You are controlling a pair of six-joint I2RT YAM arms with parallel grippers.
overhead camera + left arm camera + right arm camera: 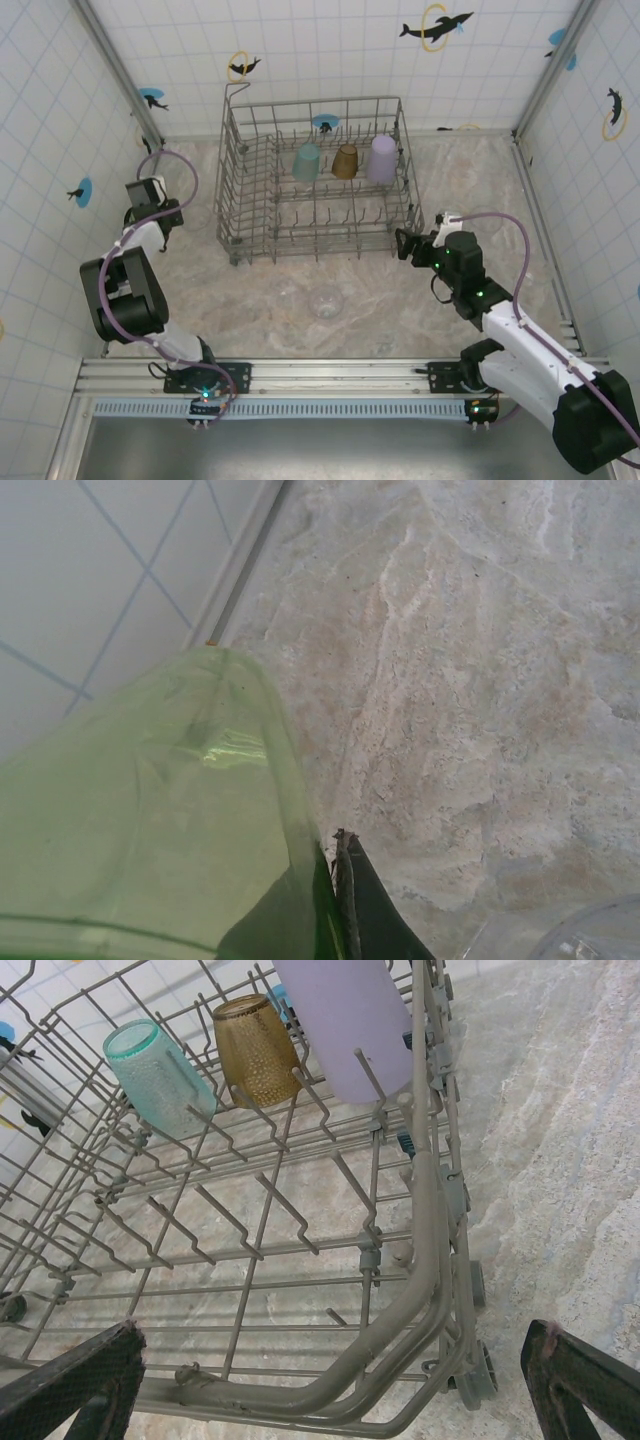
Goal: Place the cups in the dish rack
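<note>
Currently held: green cup (pixel 150 810), clamped in left fingers (pixel 365 920), near desk's left edge.
Right fingers (pixel 575 1380): apart, beside rack (pixel 428 1222).
Handling: light, thin, slippery plastic; probably flexes; grip wall gently.

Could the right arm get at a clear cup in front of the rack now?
Probably yes: the right gripper hangs open beside the dish rack's near corner, with bare table between it and the nearest clear cup.
</note>
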